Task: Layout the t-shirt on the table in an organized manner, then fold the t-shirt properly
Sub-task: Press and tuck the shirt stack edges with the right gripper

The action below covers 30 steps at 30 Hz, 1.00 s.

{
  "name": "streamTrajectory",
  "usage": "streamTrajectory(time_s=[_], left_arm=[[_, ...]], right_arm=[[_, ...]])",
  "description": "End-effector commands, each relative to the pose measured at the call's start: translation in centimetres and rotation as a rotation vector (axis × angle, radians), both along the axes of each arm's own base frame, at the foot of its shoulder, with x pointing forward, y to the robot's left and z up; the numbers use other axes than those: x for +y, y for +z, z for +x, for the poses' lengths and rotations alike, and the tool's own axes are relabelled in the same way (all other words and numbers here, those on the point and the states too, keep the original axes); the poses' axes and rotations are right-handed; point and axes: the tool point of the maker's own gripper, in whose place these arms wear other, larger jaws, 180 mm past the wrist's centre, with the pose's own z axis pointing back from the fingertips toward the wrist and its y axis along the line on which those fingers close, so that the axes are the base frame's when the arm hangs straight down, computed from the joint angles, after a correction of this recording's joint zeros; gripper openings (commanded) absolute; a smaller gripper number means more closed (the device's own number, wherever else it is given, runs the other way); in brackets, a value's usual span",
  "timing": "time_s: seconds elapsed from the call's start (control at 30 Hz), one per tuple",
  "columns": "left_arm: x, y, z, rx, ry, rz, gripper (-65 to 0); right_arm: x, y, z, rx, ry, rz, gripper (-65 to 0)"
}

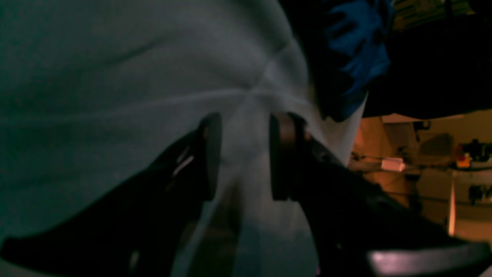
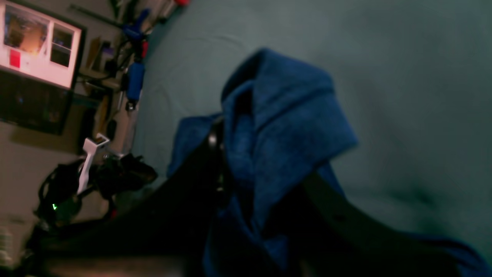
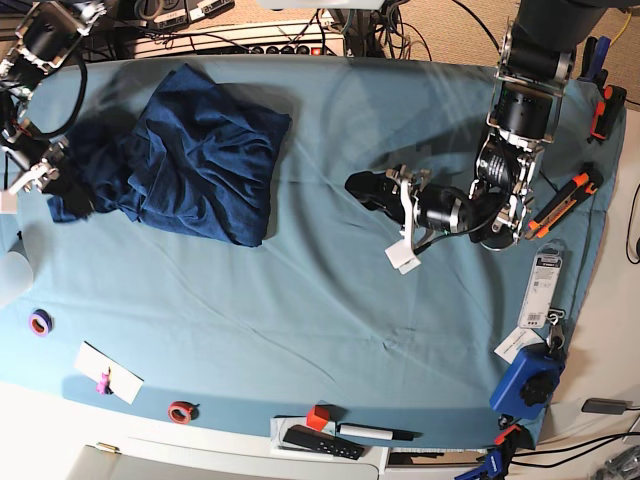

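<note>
Fabric sits bunched rather than spread: the t-shirt (image 3: 200, 160) lies as a rumpled heap on the far left part of the surface (image 3: 320, 330), so the laying-out stage looks barely begun. At the heap's left end the right pincer (image 3: 62, 172) is clamped on a fold of the t-shirt (image 2: 269, 127); the right wrist view shows dark blue knit drawn up into a peak between its dark fingers (image 2: 213, 142), which suggests the cloth is gripped there so that an edge or sleeve can be pulled outward and the heap opened. Which part of the garment this is cannot be told. The left pincer (image 3: 362, 186) hangs well above bare cloth to the right of the heap, well apart from it, its jaws standing apart with nothing between them; the left wrist view shows only pale creased covering between its two flat pads (image 1: 282, 154), so it seems to be waiting for a corner to be offered. The shirt is a soft, heathered navy knit that slumps into deep, rounded folds, while the surface wears a smooth light teal cover with faint crease lines, thin enough that a dragged garment might ruck it.
</note>
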Motion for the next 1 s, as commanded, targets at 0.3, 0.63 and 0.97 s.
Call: streamTrajectory(time_s=[0.3,0.63,0.97], left_arm=[[-0.7,1.9,1.4,-0.050,0.019,-0.057,-43.1],[-0.7,1.9,1.4,-0.049,0.019,-0.056,-43.1],[-0.7,1.9,1.4,-0.049,0.019,-0.056,-43.1]], right_arm=[[9.5,8.7,0.9,-0.352,0.140,-0.137,-65.0],[17.2,2.9,0.8,-0.185,0.311,-0.144,-65.0],[19.1,-2.0,1.0,-0.008,0.386,-0.336,-65.0]])
